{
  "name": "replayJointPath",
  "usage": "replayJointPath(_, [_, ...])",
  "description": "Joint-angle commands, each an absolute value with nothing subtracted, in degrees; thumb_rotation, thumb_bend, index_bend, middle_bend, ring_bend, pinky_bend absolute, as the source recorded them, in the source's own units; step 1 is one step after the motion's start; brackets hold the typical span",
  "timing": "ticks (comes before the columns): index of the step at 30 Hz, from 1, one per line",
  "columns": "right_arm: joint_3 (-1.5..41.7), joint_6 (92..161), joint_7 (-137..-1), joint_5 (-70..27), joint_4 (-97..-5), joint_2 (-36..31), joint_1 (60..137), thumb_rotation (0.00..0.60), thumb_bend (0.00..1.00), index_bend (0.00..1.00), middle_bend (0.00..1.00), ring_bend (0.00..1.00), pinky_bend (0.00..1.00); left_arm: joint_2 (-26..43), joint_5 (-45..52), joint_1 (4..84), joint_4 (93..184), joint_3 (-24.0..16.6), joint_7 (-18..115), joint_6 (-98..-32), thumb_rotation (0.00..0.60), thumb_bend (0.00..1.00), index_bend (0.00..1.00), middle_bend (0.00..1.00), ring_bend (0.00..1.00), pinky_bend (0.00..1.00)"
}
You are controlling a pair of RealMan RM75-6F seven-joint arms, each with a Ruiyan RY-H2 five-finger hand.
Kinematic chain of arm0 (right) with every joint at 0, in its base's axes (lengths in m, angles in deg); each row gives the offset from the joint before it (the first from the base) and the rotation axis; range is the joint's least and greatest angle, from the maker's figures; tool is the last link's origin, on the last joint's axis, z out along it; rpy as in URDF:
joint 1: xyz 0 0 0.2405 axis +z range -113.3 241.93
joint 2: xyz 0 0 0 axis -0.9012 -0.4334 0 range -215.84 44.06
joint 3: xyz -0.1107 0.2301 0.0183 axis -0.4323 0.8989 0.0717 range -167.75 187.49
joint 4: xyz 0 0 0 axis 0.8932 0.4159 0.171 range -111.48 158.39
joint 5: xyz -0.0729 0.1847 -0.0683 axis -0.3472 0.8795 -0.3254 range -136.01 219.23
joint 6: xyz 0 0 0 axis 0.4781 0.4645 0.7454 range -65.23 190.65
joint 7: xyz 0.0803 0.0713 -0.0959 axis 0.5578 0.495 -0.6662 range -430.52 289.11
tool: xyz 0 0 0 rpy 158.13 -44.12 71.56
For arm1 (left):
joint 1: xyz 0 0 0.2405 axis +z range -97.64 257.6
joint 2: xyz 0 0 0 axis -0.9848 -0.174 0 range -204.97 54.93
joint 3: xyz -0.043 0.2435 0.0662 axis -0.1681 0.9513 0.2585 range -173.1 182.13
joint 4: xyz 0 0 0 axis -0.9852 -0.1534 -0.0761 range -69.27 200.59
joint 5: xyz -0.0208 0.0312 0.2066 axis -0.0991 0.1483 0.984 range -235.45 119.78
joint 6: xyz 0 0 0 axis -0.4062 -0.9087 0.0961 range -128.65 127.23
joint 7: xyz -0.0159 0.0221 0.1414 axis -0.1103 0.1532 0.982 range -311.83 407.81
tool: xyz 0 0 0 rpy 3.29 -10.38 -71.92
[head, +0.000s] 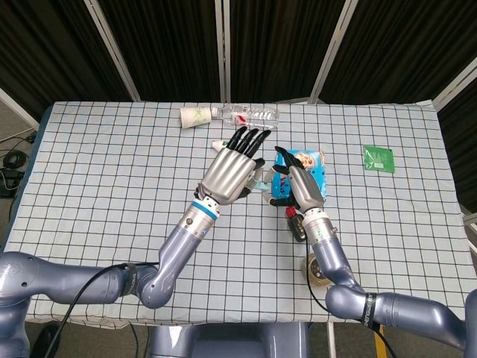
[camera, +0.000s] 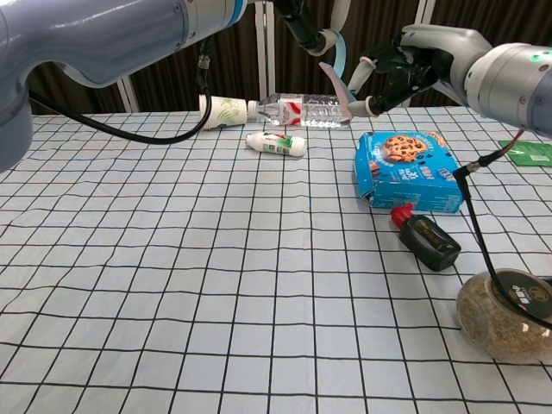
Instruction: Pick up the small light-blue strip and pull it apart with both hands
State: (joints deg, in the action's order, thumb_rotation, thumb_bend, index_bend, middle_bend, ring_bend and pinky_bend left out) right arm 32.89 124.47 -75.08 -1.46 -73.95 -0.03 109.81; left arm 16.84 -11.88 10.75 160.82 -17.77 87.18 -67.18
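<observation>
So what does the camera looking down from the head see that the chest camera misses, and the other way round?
Only the head view shows the whole table, the backs of both hands, and the full green packet on the right.

The chest view shows the light-blue strip more clearly, hanging curved between the left hand and the right hand, plus the cookie box's printed face and the jar up close.

Both show the paper cup, clear bottle, and black bottle with a red cap.
</observation>
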Motion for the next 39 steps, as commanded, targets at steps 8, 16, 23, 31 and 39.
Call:
replayJointPath(8, [33.04, 124.11, -75.16, -1.90, -74.98, -0.29, 109.51, 0.600, 0.22, 0.56, 0.04, 0.00, 0.00, 17.71, -11.61, 10.43, 159.51, -17.78, 87.06, -67.24, 0.600, 0.55, 0.88, 0.00, 0.00, 0.00])
replayJointPath(16, [33.32, 124.44, -75.54, -1.66, -75.29, -0.21, 109.39, 0.600, 0.22, 0.55, 0.04, 0.00, 0.00, 18.58, -10.85, 10.39, 158.69, -17.91, 86.31, -67.43, 0.600, 0.55, 0.88, 0.00, 0.00, 0.00])
replayJointPath(23, [33.26, 124.53, -75.90, -1.44, -75.35, -0.01, 109.37, 0.600, 0.22, 0.55, 0.04, 0.00, 0.00, 19.10, -10.41, 10.36, 158.32, -17.98, 86.14, -67.65, 0.600, 0.55, 0.88, 0.00, 0.00, 0.00])
replayJointPath(31, [33.28, 124.47, -76.01, -1.27, -75.39, 0.29, 109.34, 0.600, 0.26, 0.58, 0.04, 0.00, 0.00, 19.79, -10.06, 10.46, 157.65, -17.76, 85.87, -67.59, 0.600, 0.55, 0.88, 0.00, 0.00, 0.00])
replayJointPath(39, [33.04, 124.02, -75.86, -1.43, -75.45, 0.55, 109.25, 0.600, 0.38, 0.66, 0.05, 0.00, 0.00, 20.43, -9.76, 10.71, 156.58, -17.74, 84.90, -67.16, 0.600, 0.55, 0.88, 0.00, 0.00, 0.00])
